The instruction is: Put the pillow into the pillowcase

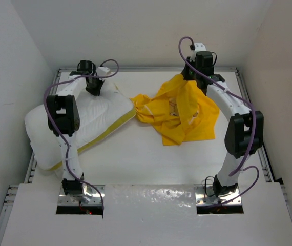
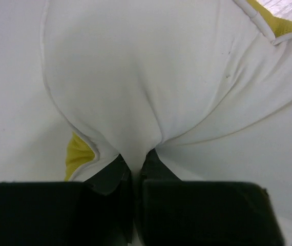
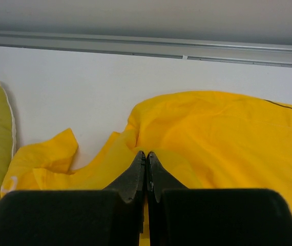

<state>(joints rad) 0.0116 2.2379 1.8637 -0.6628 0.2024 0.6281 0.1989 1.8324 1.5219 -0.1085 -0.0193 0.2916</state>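
Note:
The white quilted pillow (image 1: 84,125) with a yellow edge strip lies at the left of the table. My left gripper (image 1: 93,88) is shut on a fold of the pillow's white fabric (image 2: 151,92) at its far edge; the jaws pinch the cloth (image 2: 136,154). The bright yellow pillowcase (image 1: 179,110) lies crumpled right of centre, one end touching the pillow's corner. My right gripper (image 1: 189,77) is shut on the pillowcase's far edge and lifts it into a peak; the wrist view shows yellow cloth (image 3: 223,138) pinched at the closed tips (image 3: 146,154).
White walls enclose the table on three sides, with a metal rail (image 3: 146,46) along the back edge. The arm bases (image 1: 79,192) stand at the near edge. Purple cables loop over both arms.

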